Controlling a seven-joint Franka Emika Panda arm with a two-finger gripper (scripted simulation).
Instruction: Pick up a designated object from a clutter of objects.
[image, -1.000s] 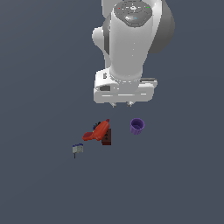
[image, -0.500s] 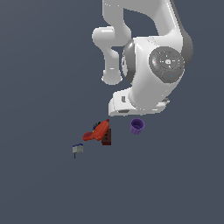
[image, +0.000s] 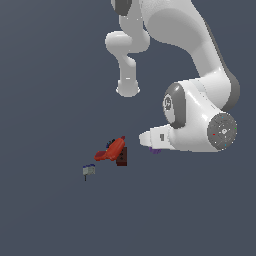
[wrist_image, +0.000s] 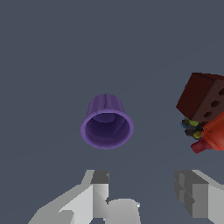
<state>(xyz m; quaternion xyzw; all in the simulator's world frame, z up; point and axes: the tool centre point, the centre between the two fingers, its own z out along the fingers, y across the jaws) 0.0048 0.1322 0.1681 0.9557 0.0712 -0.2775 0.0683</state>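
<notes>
That small purple plastic cup (wrist_image: 106, 126) looks light, stiff and a bit slick — I'd pinch it across its flared rim or just below, where the tapered wall is widest. It stands upright on the grey floor, mouth open, well apart from the dark brown holed block (wrist_image: 202, 97) and red drill-shaped tool (wrist_image: 211, 136). The gripper (wrist_image: 146, 197) hangs near it, jaws spread wide and holding nothing.

purple cup (image: 156, 150) mostly behind arm, pincer (wrist_image: 144, 192) cropped
</notes>
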